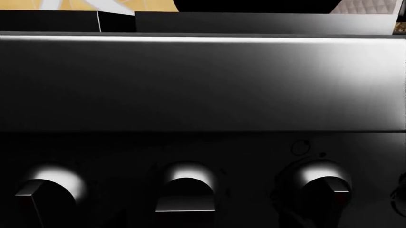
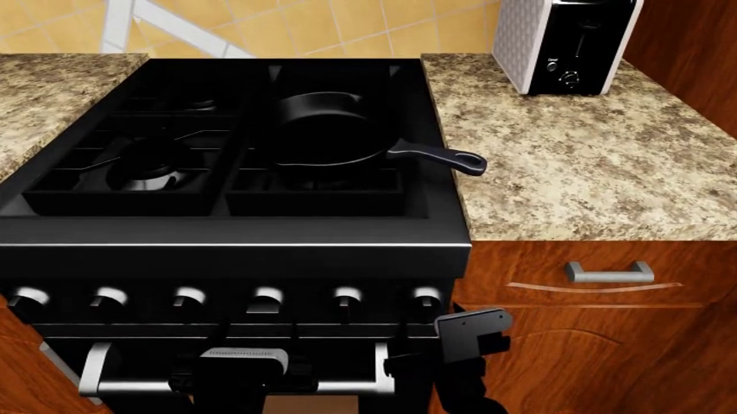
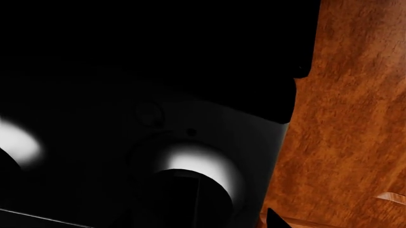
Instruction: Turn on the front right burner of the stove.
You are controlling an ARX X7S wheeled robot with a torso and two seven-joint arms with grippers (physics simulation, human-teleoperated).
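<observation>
My right hand (image 2: 429,338) hung just below the rightmost knob (image 2: 427,297) on the stove (image 2: 230,259), lower centre of frame; I couldn't tell either hand's opening or contact.

This is a home kitchen. A black gas stove (image 2: 230,250) with cast-iron grates is set between speckled granite counters (image 2: 576,164), with a black frying pan (image 2: 328,129) on a front burner. A toaster (image 2: 564,43) stands on the counter at the right, yellow tiles (image 2: 345,26) line the wall, and wooden cabinets with a metal drawer handle (image 2: 608,273) sit below.
</observation>
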